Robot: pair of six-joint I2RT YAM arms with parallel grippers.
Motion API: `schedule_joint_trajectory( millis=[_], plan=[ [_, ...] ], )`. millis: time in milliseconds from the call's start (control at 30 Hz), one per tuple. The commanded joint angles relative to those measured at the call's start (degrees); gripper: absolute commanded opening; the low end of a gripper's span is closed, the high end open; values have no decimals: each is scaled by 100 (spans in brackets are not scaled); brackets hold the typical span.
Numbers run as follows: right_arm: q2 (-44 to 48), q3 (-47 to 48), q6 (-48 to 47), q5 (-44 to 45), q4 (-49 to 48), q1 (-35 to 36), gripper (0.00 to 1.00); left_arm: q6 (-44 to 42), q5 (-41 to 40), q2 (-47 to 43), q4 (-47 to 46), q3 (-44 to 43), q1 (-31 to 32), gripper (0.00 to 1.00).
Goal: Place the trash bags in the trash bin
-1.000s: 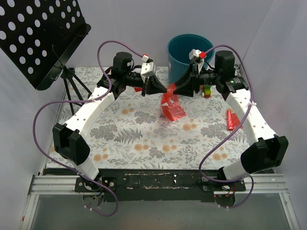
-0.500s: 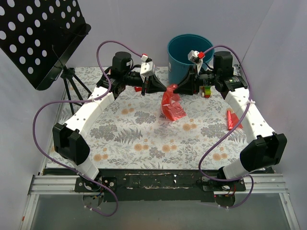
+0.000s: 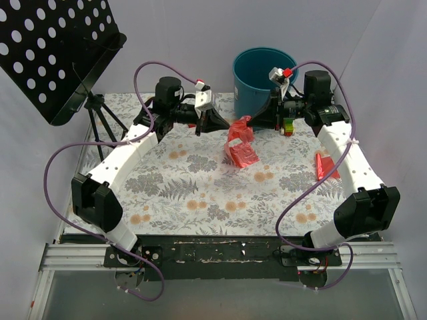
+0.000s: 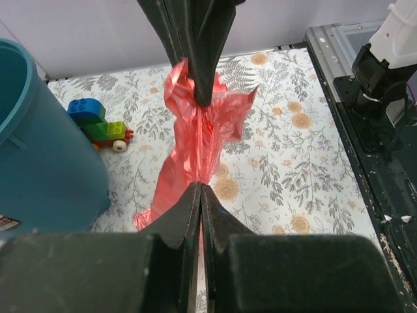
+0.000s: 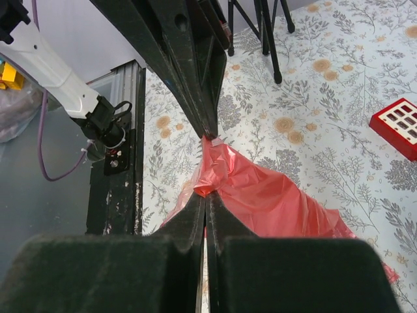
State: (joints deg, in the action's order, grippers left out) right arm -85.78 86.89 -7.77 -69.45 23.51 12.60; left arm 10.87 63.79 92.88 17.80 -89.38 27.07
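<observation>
Clenching one trash bag (image 3: pixel 240 148) between them just beside the trash bin (image 3: pixel 251 90), left pincer (image 3: pixel 230 125) and right pincer (image 3: pixel 245 122) risk tearing or dropping the thin film should the arms pull apart unevenly.

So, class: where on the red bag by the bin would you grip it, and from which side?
Grip the bag at its gathered top edge, coming in level from either side. The film is floppy and hangs crumpled, so only that bunched top offers something firm. The left tool and right tool are shut on it there.
</observation>
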Motion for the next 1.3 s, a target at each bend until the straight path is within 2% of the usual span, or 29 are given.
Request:
schedule_joint_trajectory(
  millis=[0, 267, 333, 367, 467, 567, 667, 833, 1033, 1100, 1167, 1267],
  plan=[
    [52, 109, 241, -157, -74, -196, 1, -6, -235, -551, -110, 228, -193, 0],
    [79, -155, 733, 186, -373, -302, 1, 203, -473, -710, -487, 501, -185, 0],
    [131, -225, 1030, 212, -653, -293, 1, 660, -525, -649, -890, 501, -27, 33],
    [140, -243, 1093, 221, -724, -293, 1, 870, -639, -614, -1136, 492, 78, 41],
    [114, -208, 1137, 300, -751, -284, 1, 1127, -999, -412, -1384, 352, 394, 47],
    [131, -199, 1146, 344, -760, -284, 1, 1250, -1210, -253, -1472, 281, 571, 47],
    [167, -225, 1155, 423, -742, -284, 1, 1373, -1167, -165, -1683, 264, 615, 40],
    [228, -339, 1207, 424, -839, -276, 1, 1312, -1798, 10, -1666, 114, 721, 34],
    [255, -401, 1243, 432, -892, -258, 1, 1312, -2397, 11, -1982, 193, 729, 37],
    [263, -401, 1260, 424, -900, -258, 1, 1312, -2363, 2, -2053, 246, 730, 38],
    [263, -401, 1304, 432, -935, -258, 1, 1294, -2222, 46, -1948, 211, 730, 31],
    [237, -410, 1401, 485, -1015, -258, 1, 1277, -1959, 72, -1816, 167, 747, 27]
  ],
)
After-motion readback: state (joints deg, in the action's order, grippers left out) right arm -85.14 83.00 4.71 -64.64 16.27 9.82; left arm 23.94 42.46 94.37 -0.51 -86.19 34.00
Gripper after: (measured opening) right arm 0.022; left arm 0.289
